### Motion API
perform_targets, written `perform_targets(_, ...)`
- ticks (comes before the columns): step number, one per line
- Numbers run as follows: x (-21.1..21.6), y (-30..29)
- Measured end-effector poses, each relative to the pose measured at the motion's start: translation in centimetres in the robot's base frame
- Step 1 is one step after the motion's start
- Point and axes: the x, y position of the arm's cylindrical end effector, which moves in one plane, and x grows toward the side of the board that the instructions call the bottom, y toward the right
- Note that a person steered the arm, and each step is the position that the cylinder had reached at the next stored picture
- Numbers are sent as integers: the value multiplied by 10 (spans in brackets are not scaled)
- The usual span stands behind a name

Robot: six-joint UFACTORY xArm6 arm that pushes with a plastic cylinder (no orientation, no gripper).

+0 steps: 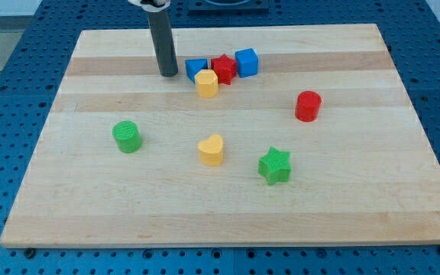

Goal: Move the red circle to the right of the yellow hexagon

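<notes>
The red circle (308, 105) stands on the wooden board at the view's right, apart from other blocks. The yellow hexagon (206, 82) sits near the view's top centre, touching a blue block (195, 68) behind it and a red star (223, 68) to its right. My tip (168, 74) rests on the board left of the blue block and the yellow hexagon, a short gap away. The red circle is far to the right of my tip and a little lower in the view.
A blue cube (247, 62) sits right of the red star. A green circle (127, 136) is at the left, a yellow heart (211, 150) in the middle and a green star (274, 165) right of it. The board's edge (228, 243) runs along the bottom.
</notes>
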Motion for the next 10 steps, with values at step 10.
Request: perform_targets(10, 130, 290)
